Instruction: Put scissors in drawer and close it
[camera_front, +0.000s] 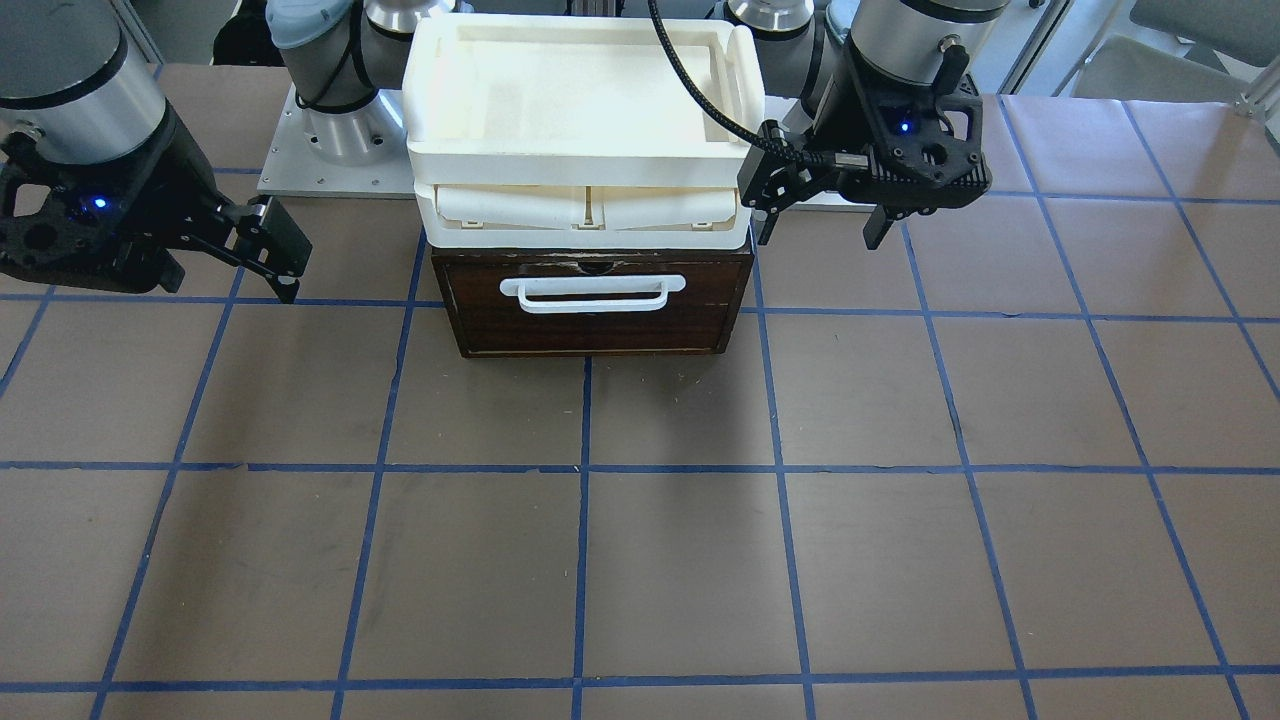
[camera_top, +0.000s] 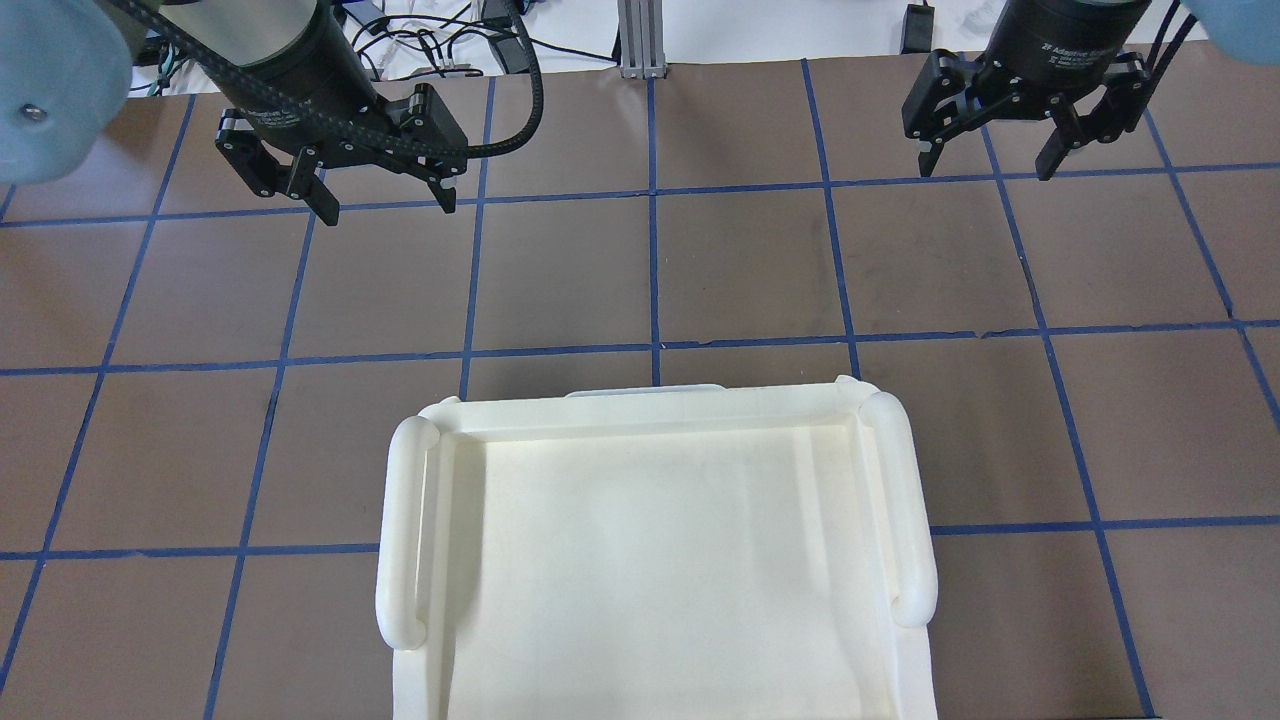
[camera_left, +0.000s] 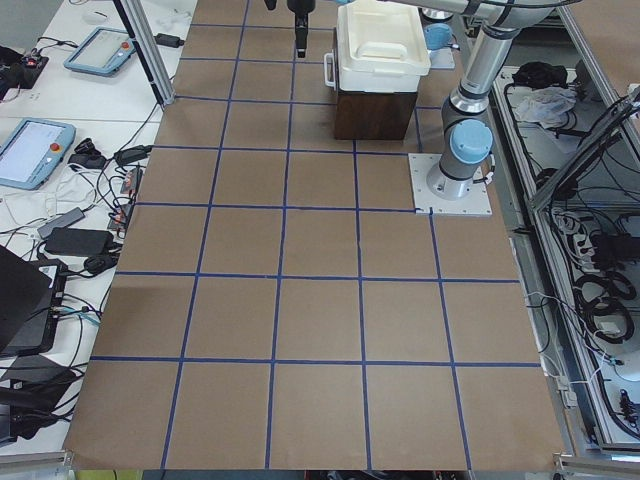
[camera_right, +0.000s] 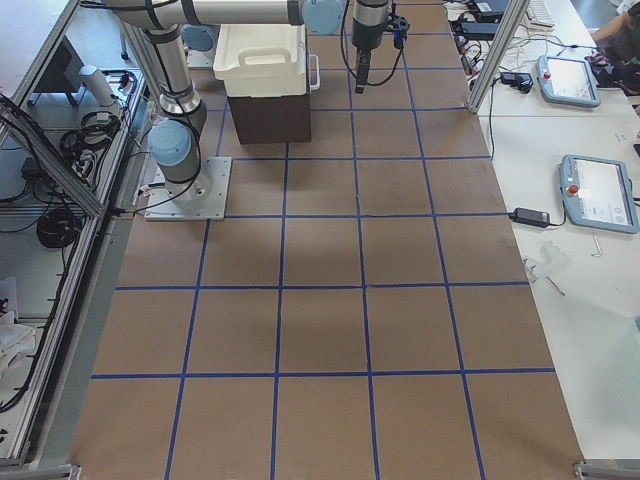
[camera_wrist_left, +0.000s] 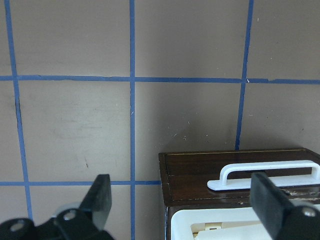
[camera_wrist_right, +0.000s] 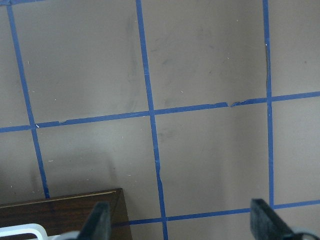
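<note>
The drawer (camera_front: 595, 320) has a dark brown wood front and a white bar handle (camera_front: 592, 293); it is pushed in flush under the cream tray unit. The scissors show in no view. My left gripper (camera_front: 822, 232) is open and empty, hanging above the table beside the drawer unit's side; the overhead view shows it too (camera_top: 385, 210). In the left wrist view the drawer front (camera_wrist_left: 200, 170) and its handle (camera_wrist_left: 270, 175) lie at the lower right, running behind and past the left gripper's (camera_wrist_left: 181, 180) right finger. My right gripper (camera_front: 230, 285) is open and empty at the other side (camera_top: 985, 168).
A cream-white plastic tray unit (camera_front: 585, 100) sits on top of the drawer cabinet and shows nothing inside (camera_top: 660, 550). Brown table (camera_front: 640, 560) with a blue tape grid spreads in front. A corner of the drawer cabinet (camera_wrist_right: 65, 210) shows in the right wrist view.
</note>
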